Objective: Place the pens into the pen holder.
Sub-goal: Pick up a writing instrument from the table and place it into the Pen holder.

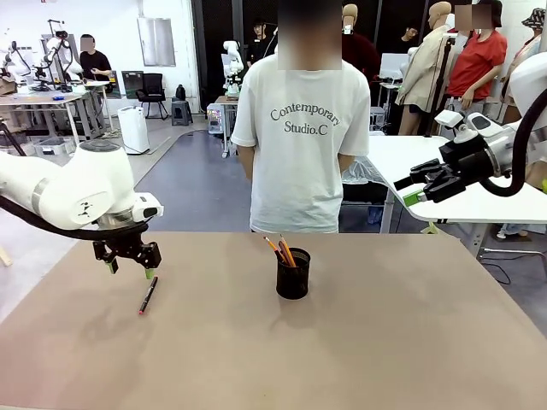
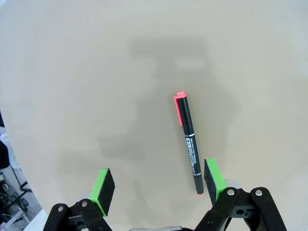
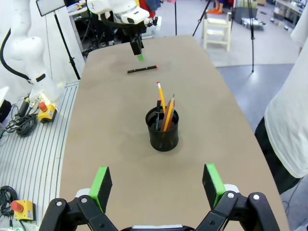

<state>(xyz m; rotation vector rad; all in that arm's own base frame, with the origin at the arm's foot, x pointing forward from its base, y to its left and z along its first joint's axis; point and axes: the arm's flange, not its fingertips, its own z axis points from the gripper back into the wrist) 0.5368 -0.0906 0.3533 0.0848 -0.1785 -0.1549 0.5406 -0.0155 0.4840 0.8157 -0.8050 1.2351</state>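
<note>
Left end effector (image 1: 128, 259): hovering spread above the black pen (image 1: 148, 295) lying on the surface (image 1: 385, 342)
Right end effector (image 1: 413, 183): hanging spread, far right
Cup (image 1: 293, 273): holding pencils (image 1: 282, 251)

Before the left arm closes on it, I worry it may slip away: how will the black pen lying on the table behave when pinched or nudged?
The black pen looks slim, stiff and round, so a nudge would probably roll it across the smooth table. It seems light, so the open left gripper, hovering with one pad beside its tip, could flick it if it closes off-centre.
</note>
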